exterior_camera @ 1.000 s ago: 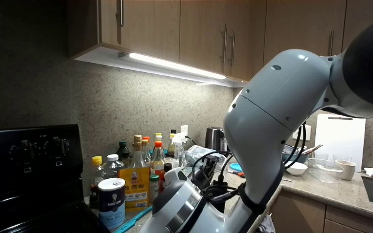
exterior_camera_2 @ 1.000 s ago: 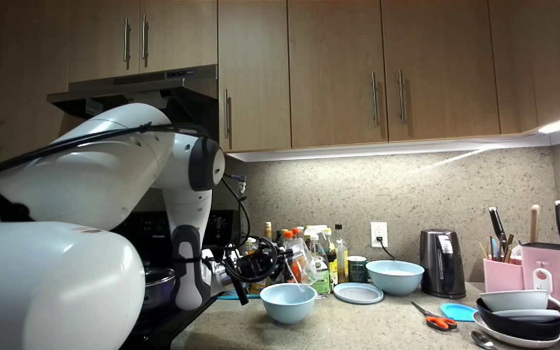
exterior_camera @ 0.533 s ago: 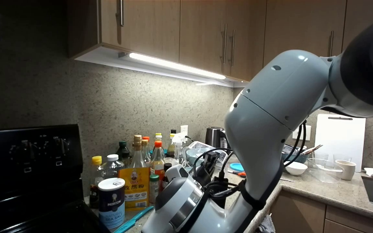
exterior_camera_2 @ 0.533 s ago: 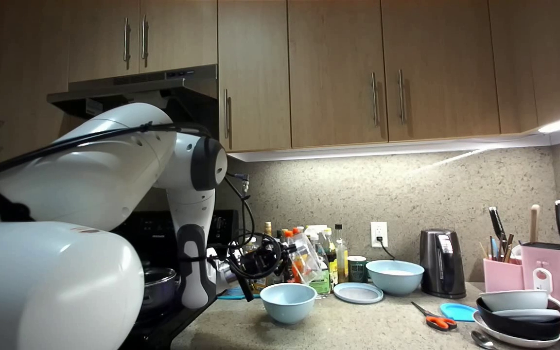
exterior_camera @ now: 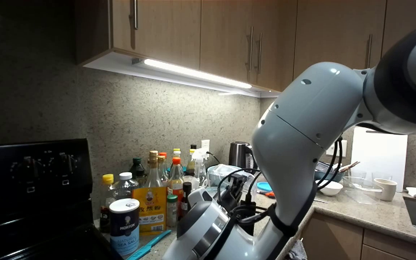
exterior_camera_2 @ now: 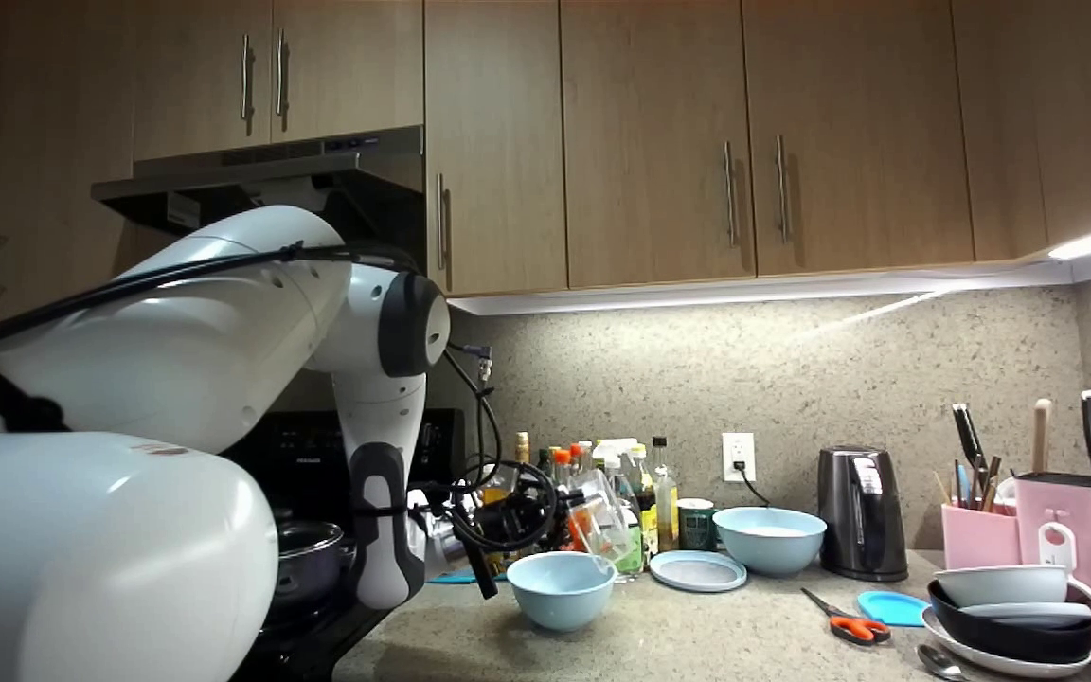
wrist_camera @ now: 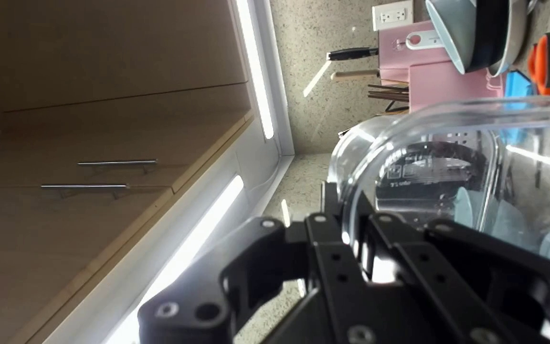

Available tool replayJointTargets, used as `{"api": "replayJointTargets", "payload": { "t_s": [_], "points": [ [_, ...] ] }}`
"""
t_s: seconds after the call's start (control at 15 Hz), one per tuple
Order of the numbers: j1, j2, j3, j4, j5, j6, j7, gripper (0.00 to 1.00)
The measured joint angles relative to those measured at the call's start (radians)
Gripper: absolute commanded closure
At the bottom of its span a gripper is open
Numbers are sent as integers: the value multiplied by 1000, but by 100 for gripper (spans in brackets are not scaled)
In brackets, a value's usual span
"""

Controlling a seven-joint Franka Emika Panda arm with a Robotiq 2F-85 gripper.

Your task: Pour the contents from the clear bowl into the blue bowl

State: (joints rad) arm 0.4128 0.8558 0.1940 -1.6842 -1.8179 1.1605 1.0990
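The black two-fingered claw (wrist_camera: 346, 205) is clenching the wall of the clear see-through plastic bowl (exterior_camera_2: 607, 521). In an exterior view, the clear bowl is hanging tilted, its lower end showing near the rim of a round opaque light-blue bowl (exterior_camera_2: 562, 599), which is standing upright on the speckled grey desk (exterior_camera_2: 697, 635); whether the clear bowl is hanging directly overhead, I cannot tell. A pale round plate (exterior_camera_2: 698, 571) is lying farther back, and a second light-blue bowl (exterior_camera_2: 769, 544) is standing just beside the dark shiny kettle (exterior_camera_2: 858, 521). Orange-handled scissors (exterior_camera_2: 858, 628) are lying nearer the front, just beside a flat bright-blue piece (exterior_camera_2: 891, 607). In both exterior views, glass and plastic bottles (exterior_camera: 154, 177) are standing at the back.
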Motion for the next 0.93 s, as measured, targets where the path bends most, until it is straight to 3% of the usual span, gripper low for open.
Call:
{"api": "replayJointTargets", "payload": {
  "t_s": [0.33, 0.93],
  "points": [
    [-23, 6, 29, 5, 7, 110, -3, 97],
    [-11, -16, 29, 20, -4, 107, 0, 97]
  ]
}}
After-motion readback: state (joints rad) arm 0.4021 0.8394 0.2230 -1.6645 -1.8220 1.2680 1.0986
